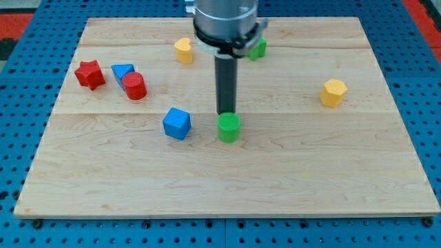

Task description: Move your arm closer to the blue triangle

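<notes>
The blue triangle (122,71) lies at the view's left on the wooden board (227,186), between a red star (89,74) on its left and a red cylinder (135,86) touching its lower right. My tip (226,113) is near the board's middle, just above a green cylinder (229,127), far to the right of the blue triangle. A blue cube (176,123) sits left of the tip, between it and the triangle group.
A yellow heart-like block (183,49) sits at the top, left of the arm. A green block (258,49) is partly hidden behind the arm's body. A yellow hexagonal block (333,92) lies at the right. Blue pegboard surrounds the board.
</notes>
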{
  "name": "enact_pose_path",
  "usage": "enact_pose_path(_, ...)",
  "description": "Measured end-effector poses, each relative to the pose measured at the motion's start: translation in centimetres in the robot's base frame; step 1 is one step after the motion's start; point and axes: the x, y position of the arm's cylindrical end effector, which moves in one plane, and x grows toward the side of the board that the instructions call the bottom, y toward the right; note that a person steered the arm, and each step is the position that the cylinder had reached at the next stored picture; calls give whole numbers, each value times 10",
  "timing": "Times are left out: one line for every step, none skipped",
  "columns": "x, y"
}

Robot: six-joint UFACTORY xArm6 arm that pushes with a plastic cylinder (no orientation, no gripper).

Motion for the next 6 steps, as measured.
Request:
enact_pose_path(-27, -28)
enact_pose_path(-88, -87)
enact_pose_path(-150, -158)
enact_pose_path(-140, -205)
enact_pose_path(-130, -187)
enact_pose_path(-107, -158)
